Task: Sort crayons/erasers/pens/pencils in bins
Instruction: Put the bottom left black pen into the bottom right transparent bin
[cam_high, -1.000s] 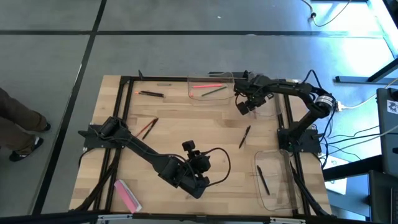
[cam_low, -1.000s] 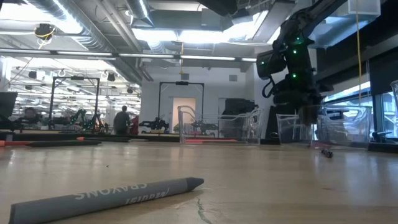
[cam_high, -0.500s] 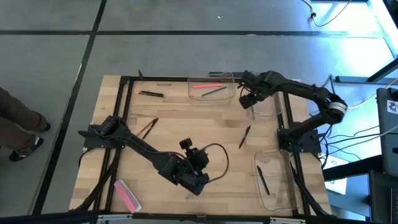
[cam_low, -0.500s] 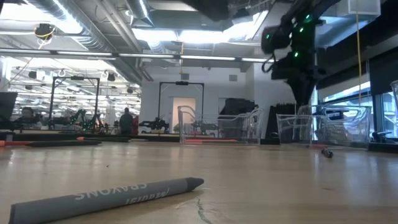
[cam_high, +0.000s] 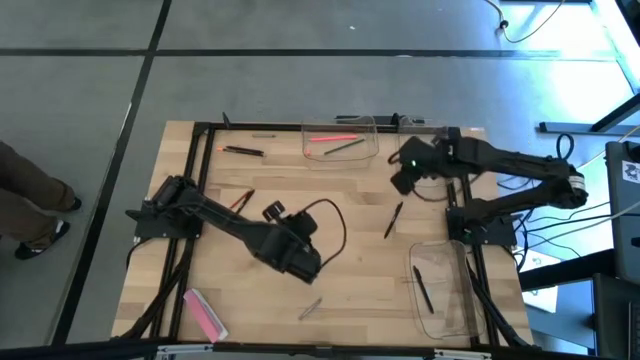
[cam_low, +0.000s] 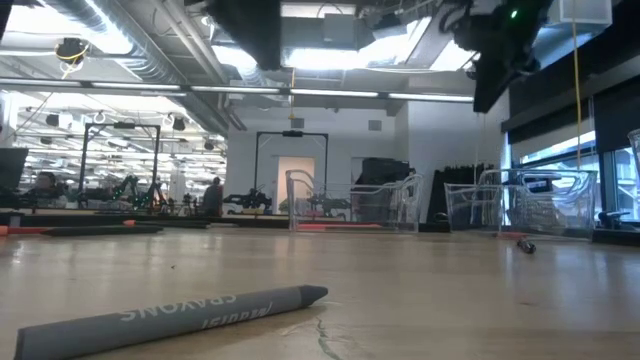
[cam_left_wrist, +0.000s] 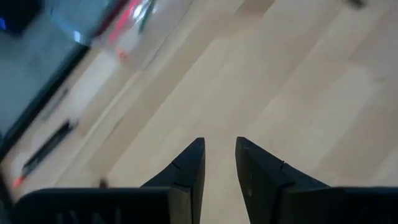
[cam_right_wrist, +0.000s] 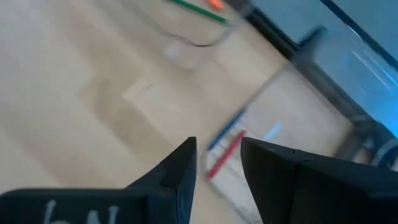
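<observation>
My left gripper (cam_high: 306, 268) (cam_left_wrist: 219, 149) hangs open over bare wood at the table's middle, nothing between its fingers. A grey crayon (cam_high: 310, 308) (cam_low: 170, 318) lies flat on the table just nearer than it. My right gripper (cam_high: 400, 182) (cam_right_wrist: 217, 149) is open and empty, raised above a clear bin (cam_high: 432, 176) at the far right that holds a red and a blue stick (cam_right_wrist: 222, 149). Another clear bin (cam_high: 340, 141) at the far edge holds a red and a green stick. A third bin (cam_high: 442, 292) at the near right holds a black pen. A pink eraser (cam_high: 205, 313) lies at the near left.
Loose on the wood: a black pen (cam_high: 394, 220) right of centre, two thin sticks (cam_high: 240, 204) left of centre, a black pen (cam_high: 243, 151) and a thin pencil (cam_high: 263, 135) at the far left. Black frame bars (cam_high: 200, 180) run along the table's sides.
My left gripper has drawn back from the grey crayon toward the far left, keeping about the same height and turning at the wrist; the crayon lies uncovered where it was. My right gripper has risen from the far-right bin and swung slightly toward the table's right.
</observation>
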